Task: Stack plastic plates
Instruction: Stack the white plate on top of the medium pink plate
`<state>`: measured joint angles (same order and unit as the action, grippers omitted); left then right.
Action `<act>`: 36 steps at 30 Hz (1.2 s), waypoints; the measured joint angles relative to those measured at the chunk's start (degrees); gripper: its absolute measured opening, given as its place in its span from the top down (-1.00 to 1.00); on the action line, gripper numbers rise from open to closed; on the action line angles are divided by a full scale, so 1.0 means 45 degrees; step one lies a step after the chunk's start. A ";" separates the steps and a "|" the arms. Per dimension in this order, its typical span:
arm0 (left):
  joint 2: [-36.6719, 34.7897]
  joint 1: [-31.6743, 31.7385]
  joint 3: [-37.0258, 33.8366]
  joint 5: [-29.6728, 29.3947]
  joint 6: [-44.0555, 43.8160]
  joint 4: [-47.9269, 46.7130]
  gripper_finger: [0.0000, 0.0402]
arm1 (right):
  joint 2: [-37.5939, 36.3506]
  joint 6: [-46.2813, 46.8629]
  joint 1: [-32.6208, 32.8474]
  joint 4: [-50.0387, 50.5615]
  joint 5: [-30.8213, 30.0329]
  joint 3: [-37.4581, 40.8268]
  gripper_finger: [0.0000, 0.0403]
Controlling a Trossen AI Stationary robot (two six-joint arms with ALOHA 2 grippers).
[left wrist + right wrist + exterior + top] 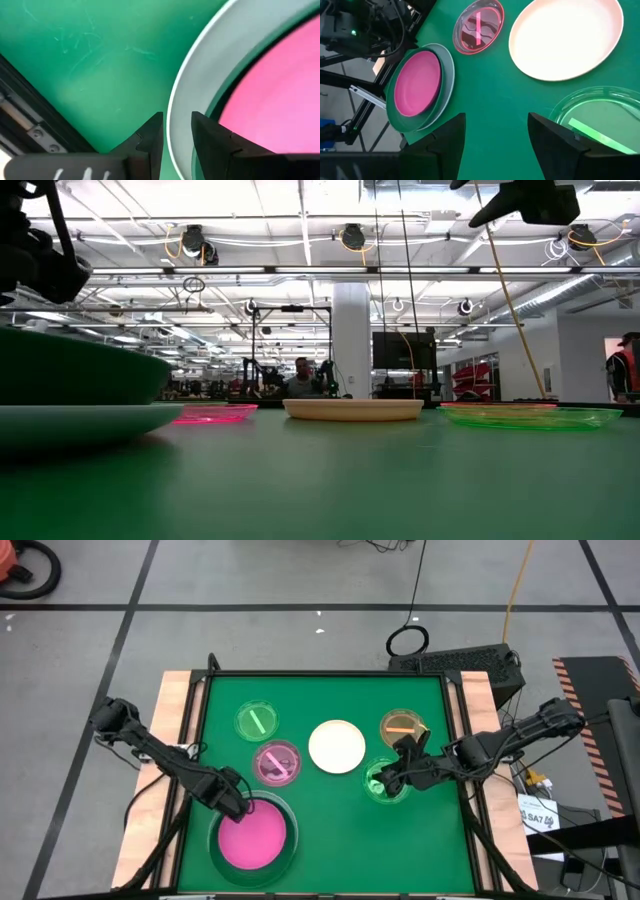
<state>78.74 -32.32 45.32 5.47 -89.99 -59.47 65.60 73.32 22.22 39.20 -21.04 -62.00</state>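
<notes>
Left gripper [172, 137], fingers spread, straddles the rim of the large pale mint plastic plate [200, 75]. Right gripper [495, 132], fingers apart and empty, hovers beside the small translucent green plastic plate [600, 112].

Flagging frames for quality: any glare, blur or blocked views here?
High view: even light, sharp, no strong glare. Low view: bright ceiling lights behind; the near plate stack is big and soft, blocking the left. Left wrist view: very close on the stack's pale rim, left pincer around it. Right wrist view: clear; reflections in the clear green plate.
</notes>
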 joint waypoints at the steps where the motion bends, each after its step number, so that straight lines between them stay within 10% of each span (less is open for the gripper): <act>1: 0.0000 0.0000 0.0000 -0.0130 -0.0176 -0.0023 0.46 | 0.0000 -0.0005 -0.0052 0.0005 -0.0004 0.0000 -0.03; 21: -0.0049 0.0092 0.2226 -0.4162 0.1428 -0.0140 0.46 | 0.0138 0.0442 -0.4180 0.1312 0.1693 0.0000 -0.03; 36: -0.0058 0.0970 0.5311 -0.6663 0.0988 -0.2681 0.46 | 0.3435 -0.5801 -0.8857 0.0559 0.4286 0.0000 -0.03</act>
<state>78.48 -27.95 69.22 -24.51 -85.55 -71.54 81.06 47.21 -17.63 41.72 -1.75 -62.00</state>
